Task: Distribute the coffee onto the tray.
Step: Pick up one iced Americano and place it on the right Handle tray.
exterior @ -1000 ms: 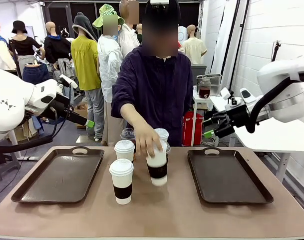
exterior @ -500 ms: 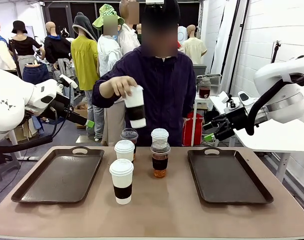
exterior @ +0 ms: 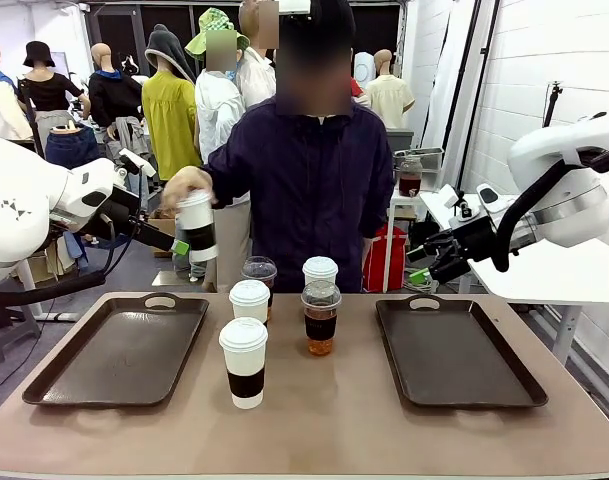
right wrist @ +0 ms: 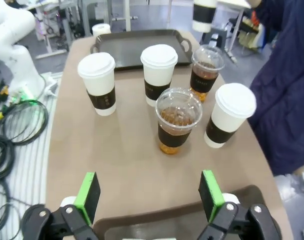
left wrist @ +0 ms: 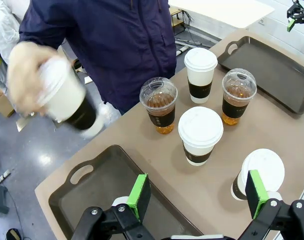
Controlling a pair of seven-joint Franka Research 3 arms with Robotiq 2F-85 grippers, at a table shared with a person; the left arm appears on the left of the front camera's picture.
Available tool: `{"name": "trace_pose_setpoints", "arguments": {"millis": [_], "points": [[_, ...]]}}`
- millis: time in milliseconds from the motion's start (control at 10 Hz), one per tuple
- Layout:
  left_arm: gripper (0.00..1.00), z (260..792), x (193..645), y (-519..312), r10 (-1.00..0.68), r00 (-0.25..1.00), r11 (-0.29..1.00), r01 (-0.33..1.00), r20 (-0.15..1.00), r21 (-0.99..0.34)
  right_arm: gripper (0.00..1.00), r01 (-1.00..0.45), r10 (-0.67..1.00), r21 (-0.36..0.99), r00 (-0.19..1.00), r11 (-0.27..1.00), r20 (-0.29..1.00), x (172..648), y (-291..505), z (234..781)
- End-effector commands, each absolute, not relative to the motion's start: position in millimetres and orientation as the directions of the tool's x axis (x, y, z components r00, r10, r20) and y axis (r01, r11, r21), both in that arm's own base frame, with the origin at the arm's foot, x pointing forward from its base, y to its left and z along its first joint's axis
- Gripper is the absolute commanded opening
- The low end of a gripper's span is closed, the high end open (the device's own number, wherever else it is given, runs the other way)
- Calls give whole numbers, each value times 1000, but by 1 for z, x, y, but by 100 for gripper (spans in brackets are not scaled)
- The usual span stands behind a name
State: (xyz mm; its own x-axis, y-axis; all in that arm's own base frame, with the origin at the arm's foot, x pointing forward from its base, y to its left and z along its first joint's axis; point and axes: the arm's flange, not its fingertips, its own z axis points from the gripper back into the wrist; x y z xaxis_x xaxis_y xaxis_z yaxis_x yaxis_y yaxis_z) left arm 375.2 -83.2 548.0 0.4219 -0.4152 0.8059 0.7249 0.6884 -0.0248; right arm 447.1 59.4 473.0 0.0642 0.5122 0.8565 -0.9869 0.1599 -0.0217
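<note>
Now held cup (exterior: 196, 228) nearer left pincer (left wrist: 197, 194)

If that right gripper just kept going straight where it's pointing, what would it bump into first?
Probably the clear plastic dome-lidded cup of brown drink nearest it, almost dead ahead of the open right gripper in its wrist view; depth is unclear.

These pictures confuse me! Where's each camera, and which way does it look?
Front: between left arm and right arm, facing the person across the table.
Left wrist: by left tray, facing cups and right tray; open left end effector below.
Right wrist: by right tray, facing cups and left tray; open right end effector below.
Wrist views share five standing cups.
</note>
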Motion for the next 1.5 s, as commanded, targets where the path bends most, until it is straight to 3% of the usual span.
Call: {"name": "trace_pose_setpoints", "arguments": {"millis": [0,300,400,900,1400], "points": [[100,548,375,-82,-411,425,686,727,806,-32,100,-985,456,-62,21,164,890,466,67,444],[100,548,375,-82,-411,425,686,727,806,-32,100,-982,411,-101,-28,157,911,478,76,409],[100,548,375,-82,-411,425,686,727,806,-32,100,-991,385,-98,-57,87,921,482,79,395],[100,548,375,-82,-411,425,686,727,806,-32,100,-1000,309,7,5,-6,951,516,72,352],[100,548,375,-82,-411,425,686,727,806,-32,100,-999,310,31,33,13,950,523,74,341]]}}
